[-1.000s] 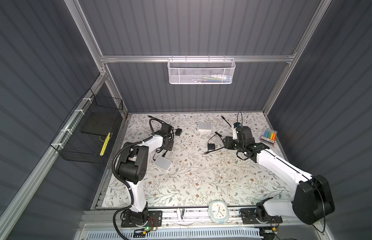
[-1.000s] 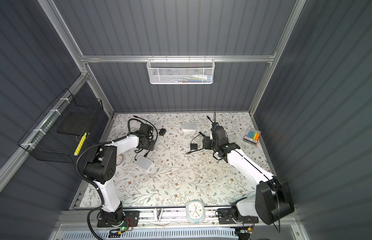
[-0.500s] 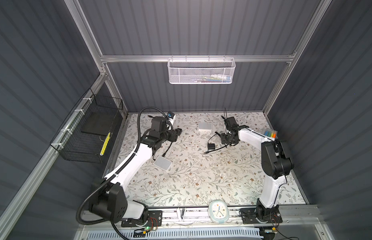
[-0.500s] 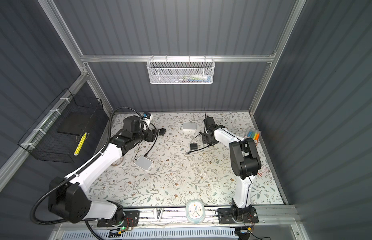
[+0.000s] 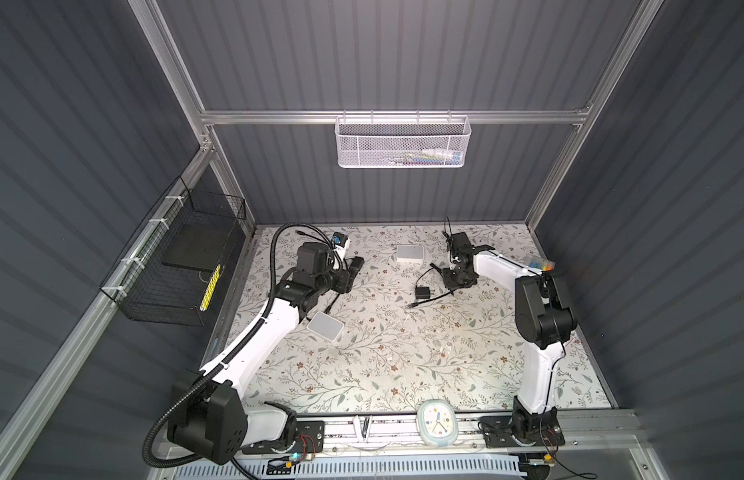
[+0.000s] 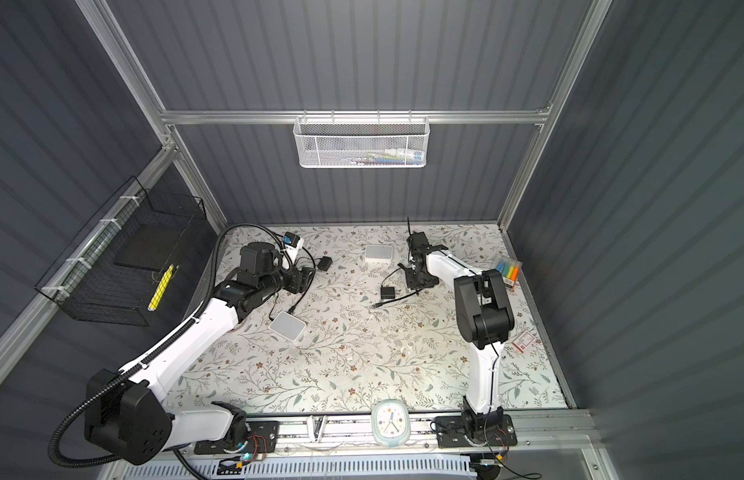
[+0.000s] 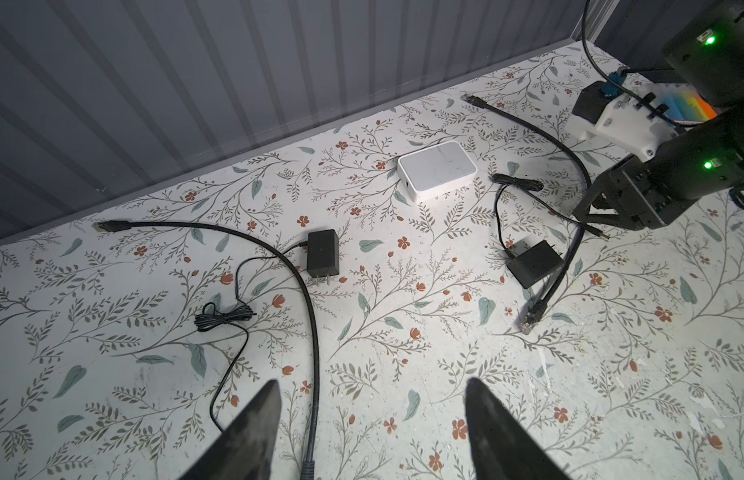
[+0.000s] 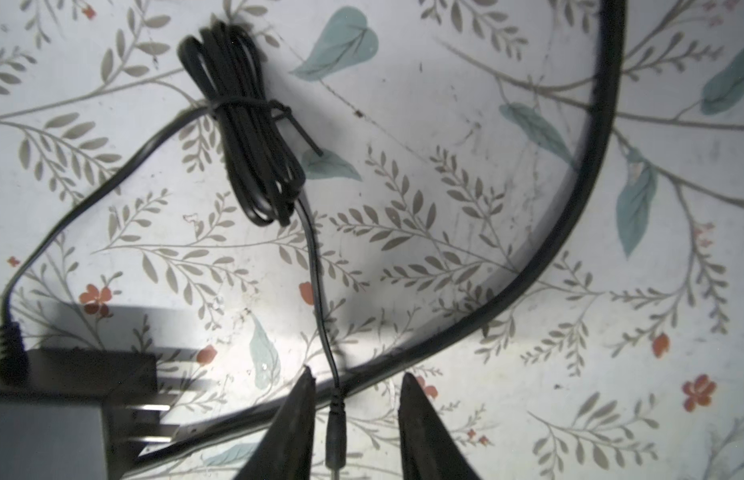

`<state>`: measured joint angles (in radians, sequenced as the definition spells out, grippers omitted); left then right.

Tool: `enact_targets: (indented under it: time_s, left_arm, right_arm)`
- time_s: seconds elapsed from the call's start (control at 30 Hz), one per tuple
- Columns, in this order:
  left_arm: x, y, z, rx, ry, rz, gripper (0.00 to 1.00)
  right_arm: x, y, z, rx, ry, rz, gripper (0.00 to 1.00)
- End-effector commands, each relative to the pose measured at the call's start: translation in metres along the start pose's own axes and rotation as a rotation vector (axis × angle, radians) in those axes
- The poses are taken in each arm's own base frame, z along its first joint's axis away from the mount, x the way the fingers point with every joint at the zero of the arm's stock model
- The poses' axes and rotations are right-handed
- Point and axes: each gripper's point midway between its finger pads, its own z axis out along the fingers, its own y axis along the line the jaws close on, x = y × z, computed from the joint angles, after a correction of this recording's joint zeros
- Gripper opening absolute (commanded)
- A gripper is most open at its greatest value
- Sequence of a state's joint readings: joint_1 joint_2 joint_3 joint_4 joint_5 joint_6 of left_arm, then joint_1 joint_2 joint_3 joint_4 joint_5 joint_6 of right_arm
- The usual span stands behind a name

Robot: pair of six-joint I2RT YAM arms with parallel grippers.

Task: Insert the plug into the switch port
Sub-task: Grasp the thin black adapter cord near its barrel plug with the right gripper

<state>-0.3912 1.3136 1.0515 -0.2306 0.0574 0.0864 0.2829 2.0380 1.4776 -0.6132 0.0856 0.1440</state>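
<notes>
Take the floral mat (image 5: pixel 403 365) in both top views as a clock face, with 12 at the back wall. The switch (image 5: pixel 410 253), a small white box, lies flat at 12 o'clock, close to the wall. The right gripper (image 8: pixel 357 374) is down at the mat at about 2 o'clock. That puts it at 4 o'clock from the switch and clearly apart from it.

In the right wrist view its 2 fingers (image 8: pixel 293 419) stand 1 on each side of the plug (image 8: pixel 335 436), a slim black barrel plug lying on the mat. A strip of mat shows on both sides of the plug, so the jaws are parted around it and grasp nothing. The plug's thin cord (image 8: pixel 316 270) runs to a tied bundle (image 8: pixel 245 124) and on to a black power adapter (image 8: pixel 58 415) just beside the gripper. A thick black cable (image 8: pixel 569 216) curves past and crosses the thin cord just short of the plug.

The left gripper (image 7: pixel 373 382) hangs over the mat at 10 o'clock, its 2 fingers (image 7: pixel 254 428) spread wide and empty. In the left wrist view a second thick cable (image 7: pixel 308 299) lies on the mat in the gap between them, touching neither.

A second adapter (image 7: pixel 322 253) lies at 11 o'clock and a second white box (image 5: pixel 325 326) at 9 o'clock. A small clock (image 5: pixel 436 424) sits on the front rail at 6 o'clock, and a box of coloured markers (image 6: pixel 509 270) at the mat's edge at 2 o'clock.
</notes>
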Motion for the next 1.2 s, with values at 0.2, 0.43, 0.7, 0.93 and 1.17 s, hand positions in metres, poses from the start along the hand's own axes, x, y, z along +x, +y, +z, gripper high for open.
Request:
enact_targets:
  time_s: [0.2, 0.43, 0.7, 0.93, 1.17]
  left_arm:
    - [0.008, 0.002, -0.006, -0.011, 0.014, 0.016, 0.70]
    - [0.020, 0.005, -0.008, -0.031, 0.025, -0.010, 0.70]
    - [0.018, -0.014, -0.007, 0.076, -0.010, -0.057, 0.69]
    - [0.015, -0.027, -0.002, 0.156, -0.021, -0.083, 0.67]
    - [0.013, -0.028, -0.006, 0.159, -0.015, -0.078, 0.67]
  right_arm:
    - [0.017, 0.012, 0.014, 0.026, 0.093, -0.027, 0.28]
    - [0.011, 0.016, 0.003, -0.004, 0.070, -0.002, 0.09]
    - [-0.009, 0.031, -0.055, -0.143, -0.061, 0.060, 0.00]
    - [0.020, 0.023, -0.054, -0.115, -0.006, 0.051, 0.25]
    - [0.027, 0.019, -0.025, -0.069, 0.048, 0.052, 0.30]
